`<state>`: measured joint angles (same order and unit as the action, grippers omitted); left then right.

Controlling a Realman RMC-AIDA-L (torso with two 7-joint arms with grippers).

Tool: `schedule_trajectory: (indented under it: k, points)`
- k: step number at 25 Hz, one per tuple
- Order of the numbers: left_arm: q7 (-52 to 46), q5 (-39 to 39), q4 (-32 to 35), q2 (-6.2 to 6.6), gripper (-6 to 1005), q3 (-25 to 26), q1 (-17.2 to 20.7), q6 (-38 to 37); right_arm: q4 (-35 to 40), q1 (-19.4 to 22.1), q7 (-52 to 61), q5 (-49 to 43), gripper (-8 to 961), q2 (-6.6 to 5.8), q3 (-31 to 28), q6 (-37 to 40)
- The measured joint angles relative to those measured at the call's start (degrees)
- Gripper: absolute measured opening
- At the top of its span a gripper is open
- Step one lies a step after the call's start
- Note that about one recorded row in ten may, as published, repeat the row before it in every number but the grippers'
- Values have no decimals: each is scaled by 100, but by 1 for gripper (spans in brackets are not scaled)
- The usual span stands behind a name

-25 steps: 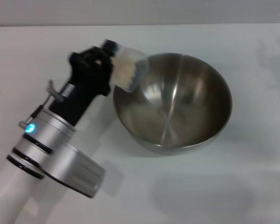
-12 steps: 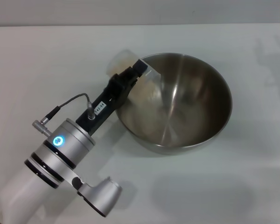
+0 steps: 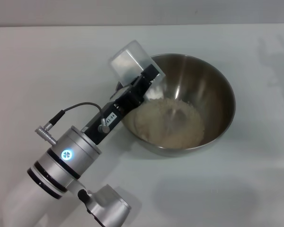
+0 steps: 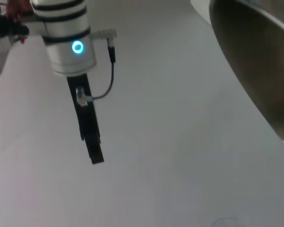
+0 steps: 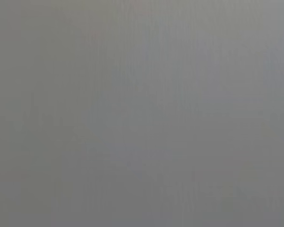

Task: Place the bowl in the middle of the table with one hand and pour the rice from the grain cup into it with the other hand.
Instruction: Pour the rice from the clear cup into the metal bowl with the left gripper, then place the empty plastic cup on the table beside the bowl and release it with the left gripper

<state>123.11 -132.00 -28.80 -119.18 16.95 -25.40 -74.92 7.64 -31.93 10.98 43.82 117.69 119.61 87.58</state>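
Note:
The steel bowl (image 3: 227, 94) stands on the white table (image 3: 47, 56), right of middle. A mound of pale rice (image 3: 170, 124) lies in its bottom. My left gripper (image 3: 143, 79) is shut on the clear grain cup (image 3: 129, 60) and holds it tipped over the bowl's left rim, base up and mouth down toward the inside. The cup looks empty. In the left wrist view the bowl's outer wall (image 4: 255, 71) shows above the table. My right gripper shows in the left wrist view; the right wrist view is plain grey.
My left arm's silver wrist with a lit blue ring (image 3: 66, 153) reaches in from the lower left over the table. A faint shadow lies on the table in front of the bowl (image 3: 203, 198).
My left wrist has rolled over and tipped the cup from partly tilted to base up. The rice has left the cup and now lies in the bowl.

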Motion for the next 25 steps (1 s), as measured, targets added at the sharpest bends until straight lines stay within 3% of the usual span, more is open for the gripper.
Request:
schedule_trajectory:
  k: [23,25]
  points:
    - [-83,-57,-12,0,27,9,80,-15,27,24,0,-6,540,-1,0,14]
    - [-1114,-4,-135,0,28,314,146,-197,27,22,0,-6,540,-1,-3,14]
